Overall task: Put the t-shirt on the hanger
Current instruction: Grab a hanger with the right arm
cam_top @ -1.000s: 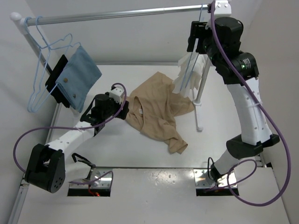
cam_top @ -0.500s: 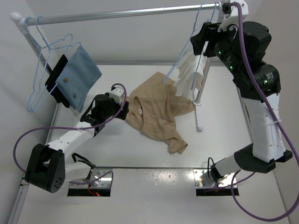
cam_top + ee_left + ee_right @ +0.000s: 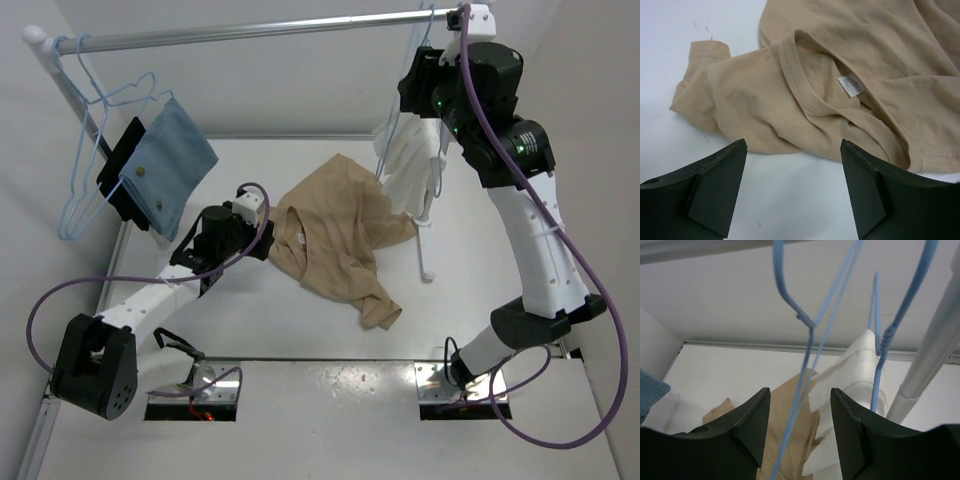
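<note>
The tan t-shirt (image 3: 335,235) lies crumpled in the middle of the white table, its collar and label facing my left gripper (image 3: 840,60). My left gripper (image 3: 258,232) is open and empty, low over the table just short of the collar (image 3: 792,142). My right gripper (image 3: 415,85) is up by the right end of the rail. It is open, with the thin light-blue wire of an empty hanger (image 3: 804,360) running between its jaws (image 3: 800,390). I cannot tell whether the wire touches them. The t-shirt shows below it (image 3: 790,440).
A metal rail (image 3: 250,30) spans the back on two posts. A second blue hanger (image 3: 877,340) beside my right gripper carries a white towel (image 3: 410,165). More blue hangers (image 3: 85,170) and a blue cloth (image 3: 165,165) hang at the rail's left end.
My right arm swung right and back left near the rail; the hangers and the white towel swung with it. The left arm has barely moved.
</note>
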Controlling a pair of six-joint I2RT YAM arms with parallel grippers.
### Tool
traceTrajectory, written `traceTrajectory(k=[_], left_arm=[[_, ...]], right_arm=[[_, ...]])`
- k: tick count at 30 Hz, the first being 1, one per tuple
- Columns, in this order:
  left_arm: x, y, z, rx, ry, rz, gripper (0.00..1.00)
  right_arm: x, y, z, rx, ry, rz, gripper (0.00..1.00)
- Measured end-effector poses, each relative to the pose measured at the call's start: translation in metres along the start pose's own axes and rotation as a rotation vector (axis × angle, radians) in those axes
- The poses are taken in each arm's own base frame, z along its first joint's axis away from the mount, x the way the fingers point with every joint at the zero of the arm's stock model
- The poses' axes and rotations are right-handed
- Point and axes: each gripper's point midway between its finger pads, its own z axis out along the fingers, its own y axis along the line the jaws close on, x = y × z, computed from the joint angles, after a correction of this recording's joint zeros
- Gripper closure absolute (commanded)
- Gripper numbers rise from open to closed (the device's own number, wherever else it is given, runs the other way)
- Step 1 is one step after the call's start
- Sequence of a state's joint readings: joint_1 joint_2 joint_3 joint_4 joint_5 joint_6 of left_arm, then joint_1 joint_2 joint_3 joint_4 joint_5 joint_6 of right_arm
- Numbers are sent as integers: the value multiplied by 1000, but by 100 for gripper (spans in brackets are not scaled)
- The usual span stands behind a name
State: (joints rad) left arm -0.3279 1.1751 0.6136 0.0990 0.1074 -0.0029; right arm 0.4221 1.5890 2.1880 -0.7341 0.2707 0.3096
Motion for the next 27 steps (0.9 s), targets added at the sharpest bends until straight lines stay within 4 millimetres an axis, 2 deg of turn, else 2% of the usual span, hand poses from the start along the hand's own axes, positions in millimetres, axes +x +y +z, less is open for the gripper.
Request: traceTrajectory(k=[9,13,14,19,27], left_arm=[[6,1,-1,-4,7,13,18],[5,2,-1,-11,4,18,18],[5,2,-1,-12,4,20,18],[4,3,-1,-14,3,21,18],[4,5,-1,-24,3,21,18]], right_arm=[[19,-15,11,88,22,2,49],[30,-18,17,104,40,-12,53],[30,-18,18,106,39,-15,55],[25,-19,20,107,17,-33,100],[25,-12,23,51,13,-108,100]])
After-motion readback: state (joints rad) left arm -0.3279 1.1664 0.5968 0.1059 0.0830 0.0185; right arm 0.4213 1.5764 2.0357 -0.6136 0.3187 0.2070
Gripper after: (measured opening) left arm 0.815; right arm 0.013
